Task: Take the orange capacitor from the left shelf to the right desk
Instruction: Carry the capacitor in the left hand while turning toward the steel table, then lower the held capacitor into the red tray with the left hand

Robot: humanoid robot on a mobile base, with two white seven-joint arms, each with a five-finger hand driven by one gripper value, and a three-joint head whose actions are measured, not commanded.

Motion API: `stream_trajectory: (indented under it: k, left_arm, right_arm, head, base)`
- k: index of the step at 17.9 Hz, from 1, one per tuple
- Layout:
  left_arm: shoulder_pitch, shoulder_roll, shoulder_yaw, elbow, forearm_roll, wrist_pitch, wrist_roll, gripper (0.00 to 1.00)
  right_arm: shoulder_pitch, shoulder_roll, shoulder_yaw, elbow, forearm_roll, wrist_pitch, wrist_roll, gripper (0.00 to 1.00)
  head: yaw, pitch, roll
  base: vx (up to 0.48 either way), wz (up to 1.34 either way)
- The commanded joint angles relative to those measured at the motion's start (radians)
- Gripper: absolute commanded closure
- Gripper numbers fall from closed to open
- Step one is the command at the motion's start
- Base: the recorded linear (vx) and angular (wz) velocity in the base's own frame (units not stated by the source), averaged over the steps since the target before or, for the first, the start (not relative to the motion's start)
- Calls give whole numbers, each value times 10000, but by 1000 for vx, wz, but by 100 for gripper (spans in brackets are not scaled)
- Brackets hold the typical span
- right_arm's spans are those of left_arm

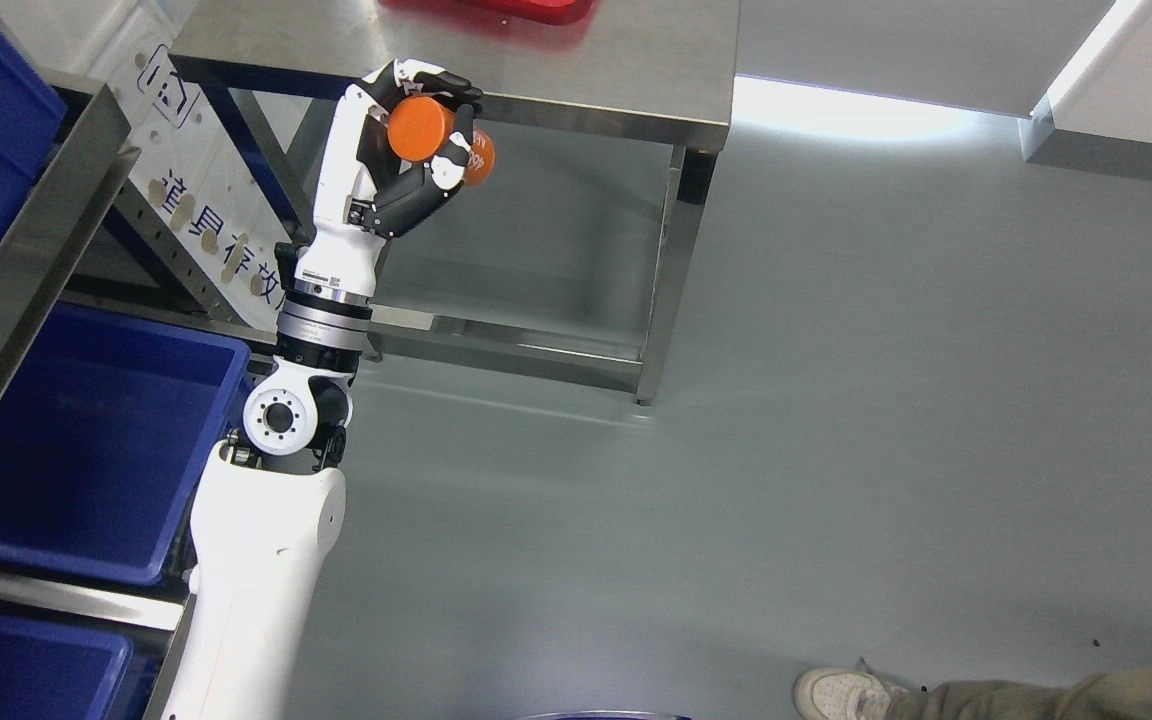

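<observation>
**Carrying the capacitor up to the steel worktop**

At the near edge of the brushed-steel worktop point(576, 70), the left hand point(414, 150) grips the short orange cylindrical capacitor point(436, 138), dark fingers point(436, 180) curled around its far side and the thumb on the near side. The capacitor is held in the air, its flat end toward the camera, just in front of the worktop's front lip and not resting on anything.

To finish well, the hand probably needs to rise clear of that lip before going forward; the edge lies directly beyond the knuckles and looks like the likeliest thing to clip. A firm, steady grip matters, since a round body can roll once released, so setting it on a flat end seems wise.

Beyond the hand, bare steel offers room, with a red plastic tray point(496, 10) farther back. Behind the forearm sit the deep blue plastic bins point(86, 440) of the metal shelf point(26, 230). To the hand's right is open grey floor point(886, 400); a person's shoe point(841, 695) shows far off.
</observation>
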Motion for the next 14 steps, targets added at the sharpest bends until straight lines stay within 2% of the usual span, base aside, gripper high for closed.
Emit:
stream_trajectory:
  k: [1,5,11,14]
  left_arm:
    - [229,175,344,255,-20,119,-57,99]
    - [-123,175,530,194,-5,472,-103,99]
    - [-1593,175,469,285,-20,2478,-103,99]
    - [-2270,175,346,684,-35,2911,-103,99]
  right_arm:
    - [200,-175,-123,-175,46,0,-5,0]
    - [200,-175,-123,-175,46,0,-5,0]
    - [200,-175,-123,-175,46,0,-5,0]
    - [200,-175,-123,-175,46,0,-5,0]
  head:
    - [0,0,0]
    - [0,0,0]
    - [0,0,0]
    - [0,0,0]
  base:
    - [341,-84]
    - [347,-59]
    - [349,-15]
    - [305,-7]
